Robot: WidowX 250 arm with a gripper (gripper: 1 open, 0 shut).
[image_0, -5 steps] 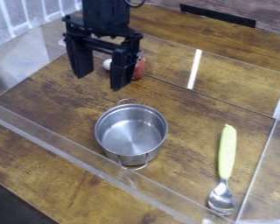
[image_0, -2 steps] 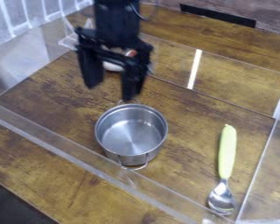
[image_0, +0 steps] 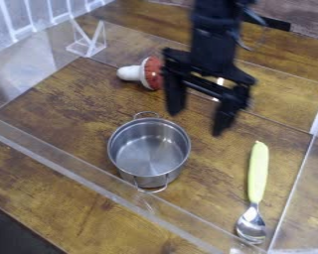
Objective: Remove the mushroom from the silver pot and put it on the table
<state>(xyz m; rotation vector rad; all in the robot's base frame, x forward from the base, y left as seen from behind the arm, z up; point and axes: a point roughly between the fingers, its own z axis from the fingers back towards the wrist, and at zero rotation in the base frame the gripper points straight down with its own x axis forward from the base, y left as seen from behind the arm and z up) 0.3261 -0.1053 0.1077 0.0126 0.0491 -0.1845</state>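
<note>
In camera view, left of claw [image_0: 201,108] (open): mushroom [image_0: 140,70] on table [image_0: 69,104].

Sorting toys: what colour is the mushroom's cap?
Red, on the small toy mushroom with white stem; camera view.

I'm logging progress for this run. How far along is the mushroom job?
It looks essentially done: the mushroom lies on its side on the table, and the silver pot sits empty. Nothing is in hand; the hand hangs open above the table beside the pot. Nothing obvious is left.
</note>
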